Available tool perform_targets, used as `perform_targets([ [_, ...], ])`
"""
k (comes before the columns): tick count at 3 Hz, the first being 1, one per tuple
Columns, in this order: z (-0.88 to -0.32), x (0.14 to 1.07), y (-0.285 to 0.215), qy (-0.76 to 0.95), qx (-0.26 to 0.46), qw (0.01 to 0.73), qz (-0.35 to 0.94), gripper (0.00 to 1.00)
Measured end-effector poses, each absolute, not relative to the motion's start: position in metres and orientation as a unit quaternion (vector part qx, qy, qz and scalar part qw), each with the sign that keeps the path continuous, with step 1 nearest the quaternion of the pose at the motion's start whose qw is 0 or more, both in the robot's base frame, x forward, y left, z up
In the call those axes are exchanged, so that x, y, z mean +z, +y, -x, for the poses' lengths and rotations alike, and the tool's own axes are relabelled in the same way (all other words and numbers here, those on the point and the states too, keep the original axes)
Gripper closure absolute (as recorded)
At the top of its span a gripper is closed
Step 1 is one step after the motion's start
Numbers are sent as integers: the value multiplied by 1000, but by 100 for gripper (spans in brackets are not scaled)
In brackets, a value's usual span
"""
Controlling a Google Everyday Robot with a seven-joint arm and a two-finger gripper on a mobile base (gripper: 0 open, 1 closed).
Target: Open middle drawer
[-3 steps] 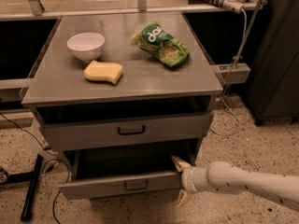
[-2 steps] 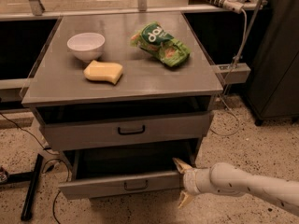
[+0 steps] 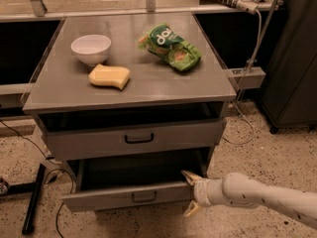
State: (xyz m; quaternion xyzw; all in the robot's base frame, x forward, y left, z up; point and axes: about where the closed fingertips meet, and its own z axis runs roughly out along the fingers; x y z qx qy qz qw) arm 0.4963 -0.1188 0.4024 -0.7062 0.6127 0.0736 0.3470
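Note:
The middle drawer (image 3: 99, 198) is a grey metal drawer with a small black bar handle (image 3: 143, 197). It stands pulled well out of the cabinet, and its deep tray (image 3: 138, 175) shows dark inside. My gripper (image 3: 190, 194) is at the right end of the drawer's front panel. It is open, with one pale fingertip (image 3: 188, 176) above the panel's edge and the other below it. My white arm (image 3: 262, 197) reaches in from the lower right.
The drawer above (image 3: 89, 143), also with a black handle, sits slightly out. On the cabinet top (image 3: 148, 83) lie a white bowl (image 3: 90, 48), a yellow sponge (image 3: 109, 77) and a green snack bag (image 3: 171, 48). A black stand leg (image 3: 33, 197) lies on the floor to the left, and cables (image 3: 247, 123) hang on the right.

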Motion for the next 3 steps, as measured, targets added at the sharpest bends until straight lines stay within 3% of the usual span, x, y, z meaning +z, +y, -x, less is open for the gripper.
perform_targets([
  [3,-496,414,-119,612,74,347,706,87],
])
